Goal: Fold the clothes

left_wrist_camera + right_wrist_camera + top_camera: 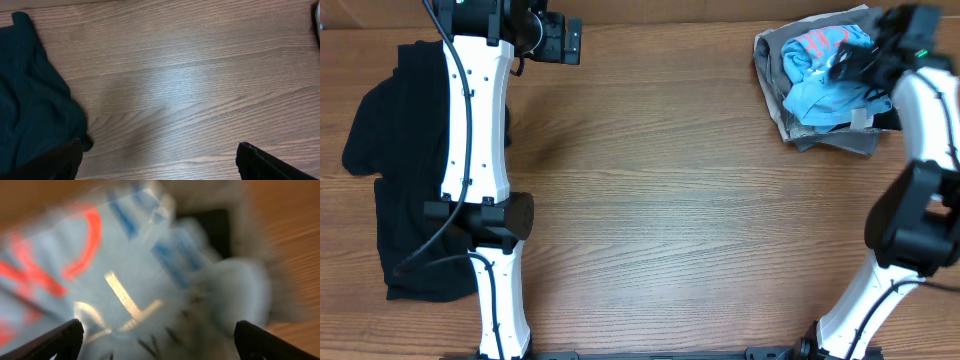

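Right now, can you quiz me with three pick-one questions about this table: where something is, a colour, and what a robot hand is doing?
1. Where is the black garment?
A) in the middle
B) on the left side, under the left arm
C) draped over the right arm

2. What colour is the crumpled T-shirt?
A) light blue
B) yellow
C) green

3. How is the left gripper?
A) shut on cloth
B) shut on nothing
C) open over bare table

Answers:
1 B, it spreads beneath the white left arm.
2 A, it is pale blue with coral letters.
3 C, its fingers stand wide apart with only wood between them.
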Motion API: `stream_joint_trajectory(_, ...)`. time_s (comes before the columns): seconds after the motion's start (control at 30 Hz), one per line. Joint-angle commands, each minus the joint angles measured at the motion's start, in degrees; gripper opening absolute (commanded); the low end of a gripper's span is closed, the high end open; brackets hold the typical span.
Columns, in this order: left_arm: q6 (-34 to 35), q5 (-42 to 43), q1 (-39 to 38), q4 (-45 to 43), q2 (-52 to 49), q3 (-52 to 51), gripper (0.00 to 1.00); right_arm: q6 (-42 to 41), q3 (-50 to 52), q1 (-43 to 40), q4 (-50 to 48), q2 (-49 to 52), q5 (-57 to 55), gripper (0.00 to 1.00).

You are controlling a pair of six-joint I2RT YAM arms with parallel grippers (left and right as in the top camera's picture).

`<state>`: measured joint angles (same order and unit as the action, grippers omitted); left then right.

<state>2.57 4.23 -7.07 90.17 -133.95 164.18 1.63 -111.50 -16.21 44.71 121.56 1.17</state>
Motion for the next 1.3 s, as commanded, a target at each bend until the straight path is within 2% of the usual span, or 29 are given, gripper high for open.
stream_joint_trajectory(0.0,-1.16,0.20,-0.04,-0.24,0.20,-0.20,1.00,-0.28,-12.92,-0.90,5.79,-13.31,-1.09,1.00)
stream_joint_trajectory(0.13,-1.16,0.20,-0.04,-0.22,0.20,-0.20,1.00,-0.31,-19.61,-0.79,9.73,-19.74,-1.11,1.00)
stream_joint_trajectory(0.33,-1.16,0.20,-0.02,-0.24,0.20,-0.20,1.00,-0.31,-20.24,-0.79,9.51,-26.43,-1.11,1.00)
stream_joint_trajectory(0.53,-1.16,0.20,-0.04,-0.24,0.20,-0.20,1.00,-0.31,-20.06,-0.79,10.12,-27.15,-1.11,1.00)
stream_joint_trajectory(0.87,-1.16,0.20,-0.04,-0.24,0.20,-0.20,1.00,-0.31,-20.02,-0.13,19.45,-26.16,-1.11,1.00)
stream_joint_trajectory(1.07,-1.16,0.20,-0.04,-0.22,0.20,-0.20,1.00,-0.15,-20.02,7.76,27.34,-29.09,-1.25,1.00)
stream_joint_trajectory(1.27,-1.16,0.20,-0.04,-0.22,0.20,-0.20,1.00,0.28,-19.04,17.38,27.17,-33.20,-3.21,1.00)
